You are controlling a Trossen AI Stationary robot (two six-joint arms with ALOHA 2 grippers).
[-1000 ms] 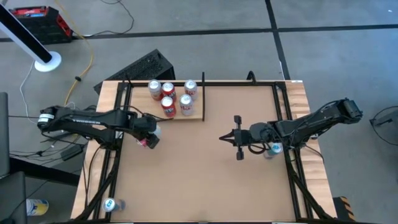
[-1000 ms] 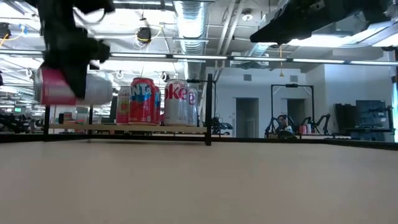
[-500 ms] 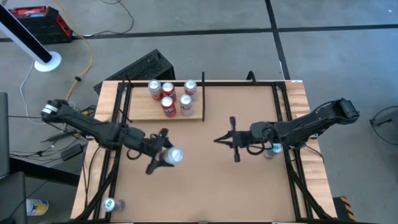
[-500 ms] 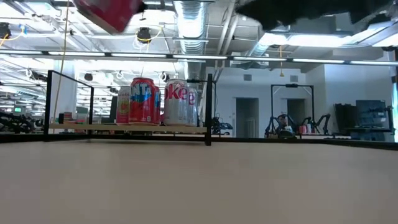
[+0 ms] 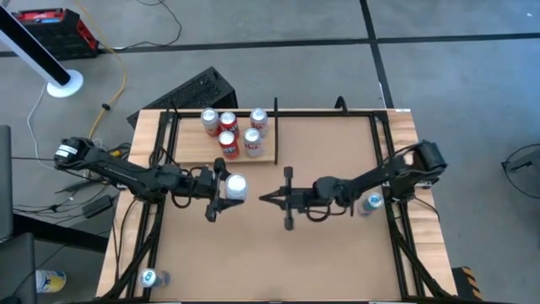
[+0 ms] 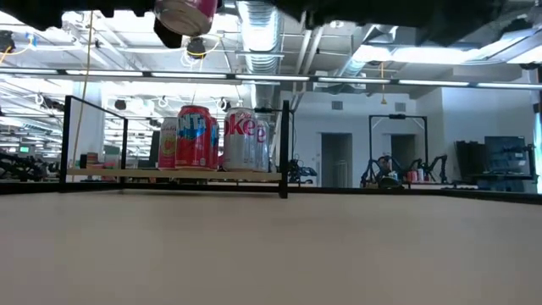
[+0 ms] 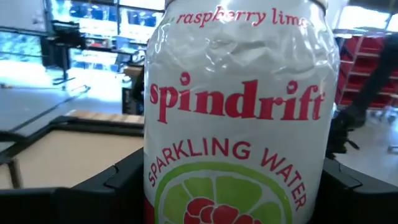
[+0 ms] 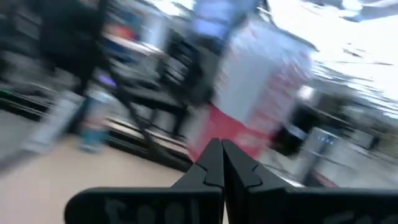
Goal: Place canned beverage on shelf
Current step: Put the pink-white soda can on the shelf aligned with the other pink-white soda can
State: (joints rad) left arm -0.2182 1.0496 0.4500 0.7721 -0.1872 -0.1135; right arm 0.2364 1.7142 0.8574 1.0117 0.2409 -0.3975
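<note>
My left gripper [image 5: 229, 188] holds a white and pink "spindrift" can [image 7: 239, 106] upright above the table's middle, in front of the shelf. In the low view the can [image 6: 186, 12] hangs high above the tabletop. The shelf [image 5: 190, 150], a pale-wood panel with black rods, stands at the far left and carries several cans [image 5: 228, 139] on their bases. My right gripper [image 5: 263, 198] is shut, points level toward the table's left and stands a short way right of the held can, touching nothing. My left gripper pinches the can's side wall [image 7: 155, 186] between its two fingers [image 7: 115, 183], one on each side of the lower half. The fingers come in level from the table's left. The can stands upright in the hold, top up, lifted well clear of the table.
One more can [image 5: 373, 201] stands by the table's right rail under the right arm. Another can [image 5: 150, 277] stands at the near left corner just inside the rail. Black rods [image 6: 284, 148] edge the shelf. Bare tabletop [image 5: 278, 253] spreads over the near half.
My left gripper has swung from beside the shelf's near left corner toward the table's middle and risen. Its wrist tipped up, so the can went from lying sideways to upright. My right gripper, still shut, has travelled toward the table's left, closer to the can.
</note>
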